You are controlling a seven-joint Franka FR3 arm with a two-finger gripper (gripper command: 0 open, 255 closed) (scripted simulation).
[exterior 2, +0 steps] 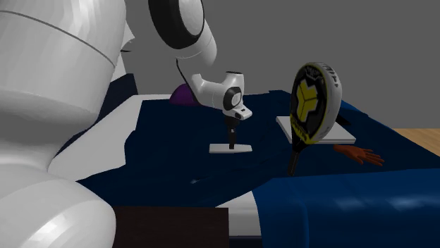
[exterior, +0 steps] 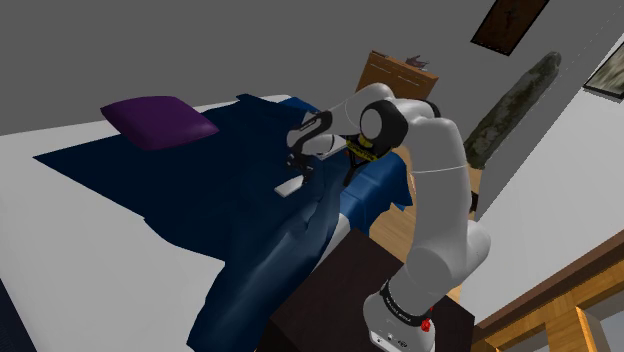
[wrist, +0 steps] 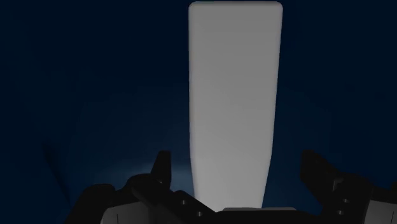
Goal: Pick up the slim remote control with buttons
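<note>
The bed (exterior: 60,200) spreads across the shoulder view's left, a white sheet under a rumpled navy blanket (exterior: 200,190). From the dark stand (exterior: 330,290) at lower right, the white arm (exterior: 440,200) rises, bends at the elbow and reaches out over the blanket, its wrist turned so the hand points straight down at the bedding.

A purple pillow (exterior: 160,120) lies at the far side of the blanket. In the second exterior view a black-and-yellow paddle (exterior 2: 315,102) stands tilted on its handle, with a flat white slab (exterior 2: 285,127) just behind it.

The remote (exterior 2: 231,149), drawn as a plain pale grey bar, lies flat on the blanket directly under the claw (exterior 2: 231,137). In the wrist view the remote (wrist: 234,95) runs lengthwise away from the claw (wrist: 238,172), its near end between the two black fingers (wrist: 163,167). The claw is released: both fingers stand apart from the bar's long edges with dark blanket showing in each gap.
</note>
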